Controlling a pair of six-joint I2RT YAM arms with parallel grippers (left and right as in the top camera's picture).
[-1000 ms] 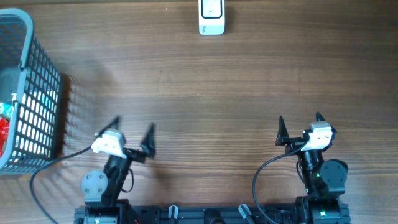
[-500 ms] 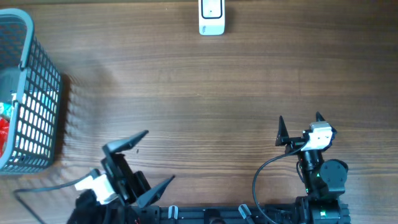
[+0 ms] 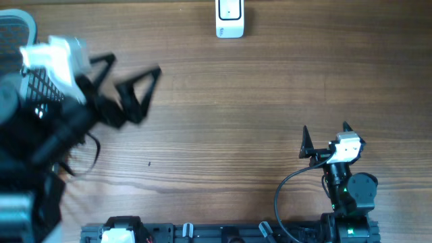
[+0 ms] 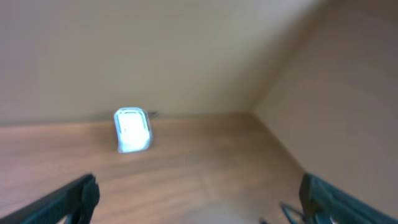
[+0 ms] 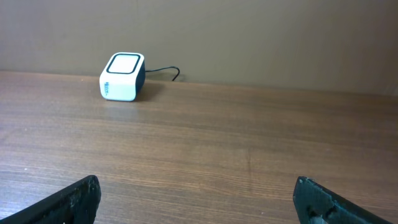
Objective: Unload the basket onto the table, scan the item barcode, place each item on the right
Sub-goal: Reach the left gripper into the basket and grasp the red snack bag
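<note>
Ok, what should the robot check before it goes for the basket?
1. Left pincer open and empty: ok.
2. Right pincer open and empty: ok.
3. Left pincer above the basket: not ok, it hangs over the table beside it.
4. Inside of the basket in sight: cannot tell, the left arm hides most of it.
5. Scanner free, nothing in front: ok.
6. Left wrist view sharp: not ok, it is blurred.
</note>
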